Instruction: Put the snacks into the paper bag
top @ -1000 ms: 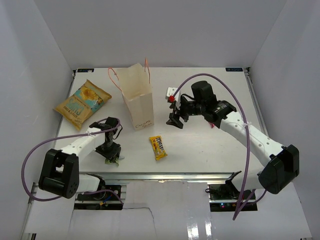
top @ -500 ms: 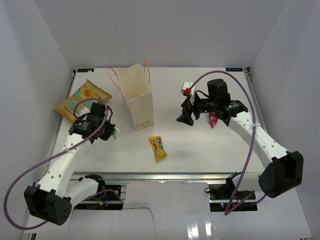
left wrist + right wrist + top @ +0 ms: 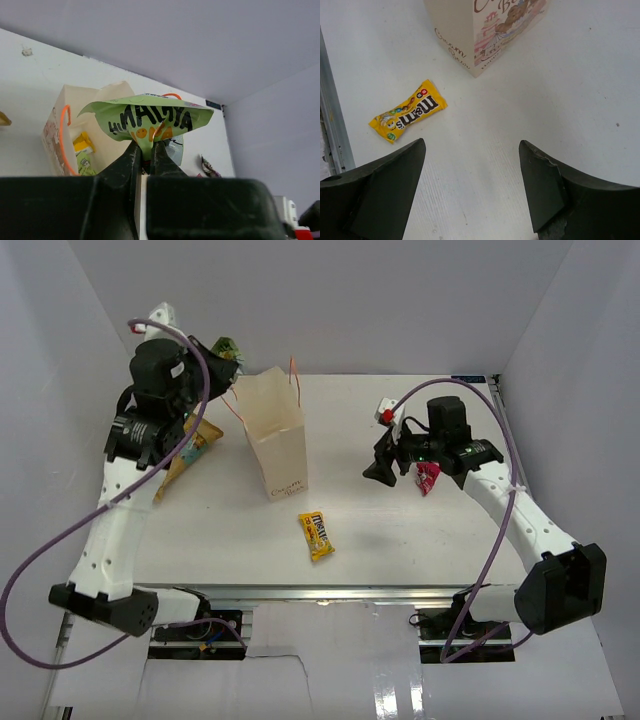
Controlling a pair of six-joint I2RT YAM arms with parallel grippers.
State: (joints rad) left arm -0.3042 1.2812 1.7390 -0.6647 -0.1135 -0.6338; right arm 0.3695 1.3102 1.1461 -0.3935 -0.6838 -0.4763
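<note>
Left end effector [image 3: 146,148] pinches one green wrapper [image 3: 150,117] near the one paper bag [image 3: 278,445]; right end effector [image 3: 471,149] gapes.

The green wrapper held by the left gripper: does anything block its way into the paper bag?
Nothing visible does. The left gripper pinches the green wrapper, raised near the paper bag, whose top stands open.

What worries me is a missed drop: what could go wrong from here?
The left gripper pinches the green wrapper only by a lower edge, so it might slip early. From above it looks short of the mouth of the paper bag; releasing now could miss. The cord handle could snag and tip the bag.
</note>
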